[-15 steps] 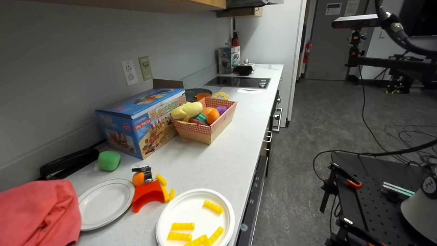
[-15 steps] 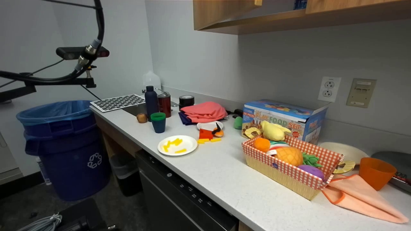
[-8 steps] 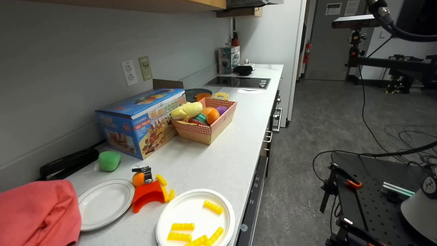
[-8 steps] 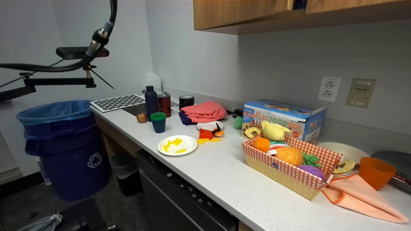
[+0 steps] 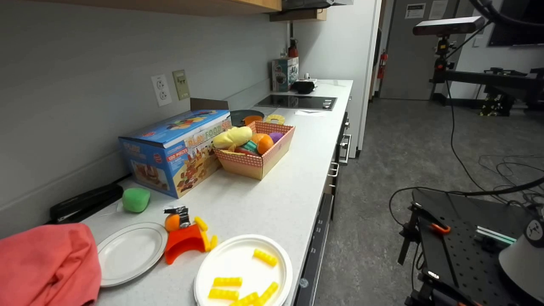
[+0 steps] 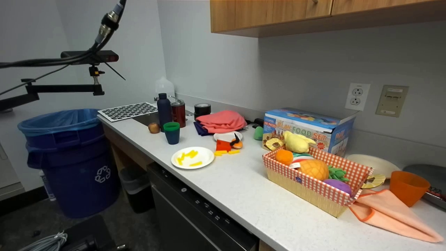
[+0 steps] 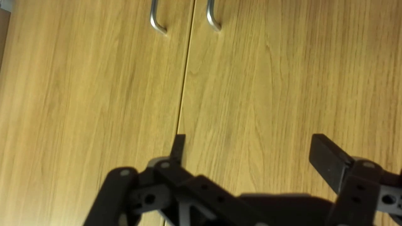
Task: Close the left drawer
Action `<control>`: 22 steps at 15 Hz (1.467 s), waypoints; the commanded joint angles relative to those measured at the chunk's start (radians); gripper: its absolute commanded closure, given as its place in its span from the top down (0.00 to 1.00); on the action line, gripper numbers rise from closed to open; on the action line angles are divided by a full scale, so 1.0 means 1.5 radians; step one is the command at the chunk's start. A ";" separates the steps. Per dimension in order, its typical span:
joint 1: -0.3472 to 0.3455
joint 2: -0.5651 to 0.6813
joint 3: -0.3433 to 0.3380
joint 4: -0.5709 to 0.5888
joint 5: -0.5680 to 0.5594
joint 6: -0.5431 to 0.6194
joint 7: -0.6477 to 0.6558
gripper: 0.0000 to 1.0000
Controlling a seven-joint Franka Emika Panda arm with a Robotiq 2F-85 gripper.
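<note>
No drawer in motion shows; the moving part is a wooden cabinet door (image 6: 271, 14) above the counter. It is the left of the pair in an exterior view and looks shut, level with the door (image 6: 376, 7) beside it. In the wrist view two wooden doors meet at a thin seam, a left one (image 7: 94, 94) and a right one (image 7: 251, 78). Each has a metal handle, one left of the seam (image 7: 154, 18) and one right of it (image 7: 212, 15). My gripper (image 7: 249, 137) is open and empty in front of the doors. It is out of both exterior views.
The counter (image 6: 240, 195) below holds a food basket (image 6: 303, 188), a play food box (image 6: 306, 129), a plate of yellow pieces (image 6: 192, 157), a bottle (image 6: 164, 111) and cups. A camera (image 6: 90, 57) on a stand and my arm's cable (image 6: 104, 29) show at the left.
The left cabinet door has swung from partly open to shut in an exterior view, hiding the cabinet's inside. My arm's cable has moved upward. The counter items have not moved.
</note>
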 commanded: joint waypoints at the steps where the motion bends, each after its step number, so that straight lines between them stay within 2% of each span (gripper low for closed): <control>1: 0.048 0.046 -0.021 0.115 0.034 -0.085 -0.070 1.00; 8: 0.090 0.080 -0.026 0.255 0.065 -0.298 -0.159 1.00; 9: 0.058 0.020 -0.025 0.169 0.100 -0.282 -0.167 1.00; 10: 0.043 -0.043 -0.046 0.077 0.139 -0.259 -0.176 1.00; 13: 0.040 -0.100 -0.079 -0.008 0.180 -0.253 -0.203 1.00; 15: 0.044 -0.133 -0.098 -0.037 0.180 -0.260 -0.222 1.00; 16: 0.047 -0.076 -0.085 0.029 0.158 -0.267 -0.196 1.00; 19: 0.047 -0.116 -0.096 -0.015 0.162 -0.267 -0.205 1.00; 22: 0.041 -0.118 -0.091 -0.019 0.164 -0.270 -0.207 1.00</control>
